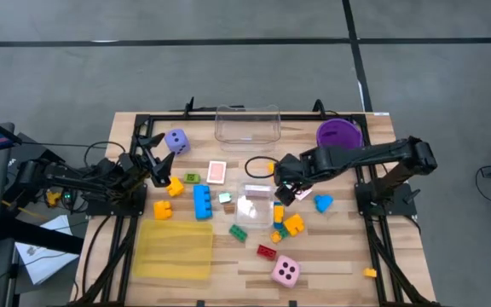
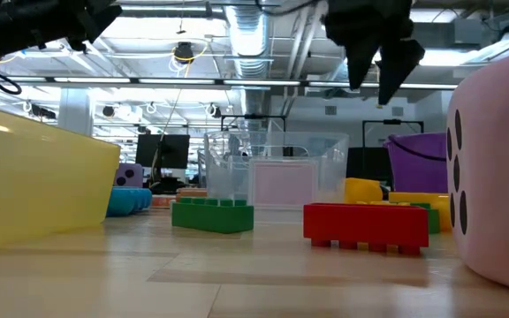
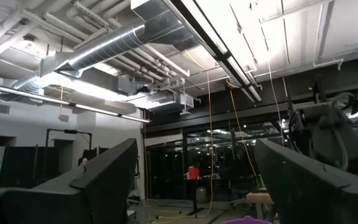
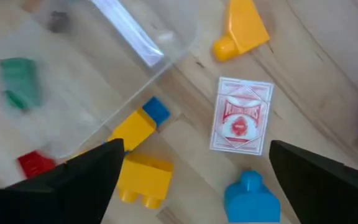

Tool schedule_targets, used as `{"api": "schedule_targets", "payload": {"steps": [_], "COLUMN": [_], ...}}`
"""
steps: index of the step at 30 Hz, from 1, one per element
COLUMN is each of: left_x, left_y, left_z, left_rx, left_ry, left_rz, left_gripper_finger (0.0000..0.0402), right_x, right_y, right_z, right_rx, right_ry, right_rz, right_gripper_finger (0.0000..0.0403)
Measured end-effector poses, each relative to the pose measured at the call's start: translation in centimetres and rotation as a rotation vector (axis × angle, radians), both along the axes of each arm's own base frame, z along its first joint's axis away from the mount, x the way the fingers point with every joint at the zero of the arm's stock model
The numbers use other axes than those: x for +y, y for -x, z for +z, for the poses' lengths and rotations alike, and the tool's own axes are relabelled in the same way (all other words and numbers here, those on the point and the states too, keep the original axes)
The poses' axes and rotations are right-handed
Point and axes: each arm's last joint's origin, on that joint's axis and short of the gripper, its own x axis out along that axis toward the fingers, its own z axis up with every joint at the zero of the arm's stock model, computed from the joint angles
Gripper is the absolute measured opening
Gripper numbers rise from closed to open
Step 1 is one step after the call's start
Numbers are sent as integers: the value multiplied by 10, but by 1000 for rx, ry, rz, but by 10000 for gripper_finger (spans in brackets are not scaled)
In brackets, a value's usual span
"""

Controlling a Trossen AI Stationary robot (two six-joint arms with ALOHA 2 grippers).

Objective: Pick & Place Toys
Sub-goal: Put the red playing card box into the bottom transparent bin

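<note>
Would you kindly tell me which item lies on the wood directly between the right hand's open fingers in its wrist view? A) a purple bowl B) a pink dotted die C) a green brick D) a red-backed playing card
D: in the right wrist view the red-backed playing card lies flat on the table, in the gap ahead of the open right hand, with a blue piece nearer the fingers.

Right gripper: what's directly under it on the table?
Under the open right gripper a red-backed playing card lies flat on bare wood, with a blue plastic brick and a yellow plastic brick beside it. The card's face is hidden.
</note>
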Motion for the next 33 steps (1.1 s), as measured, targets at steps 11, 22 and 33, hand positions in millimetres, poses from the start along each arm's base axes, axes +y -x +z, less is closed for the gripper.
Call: {"api": "schedule_targets", "payload": {"steps": [11, 22, 33], "left_x": [0, 0, 0], "left_y": [0, 0, 0], "left_z": [0, 0, 0], "left_rx": [0, -3, -6], "left_ry": [0, 5, 9], "left_rz": [0, -4, -8], "left_gripper_finger": [319, 319, 319], "right_x": [-1, 3, -7], "right_y": [-1, 10, 16], "right_z": [-9, -36, -89], "right_rx": [83, 159, 137], "right_ry": [7, 63, 48], "right_rz": [-19, -95, -112], "right_gripper_finger": [395, 394, 396]}}
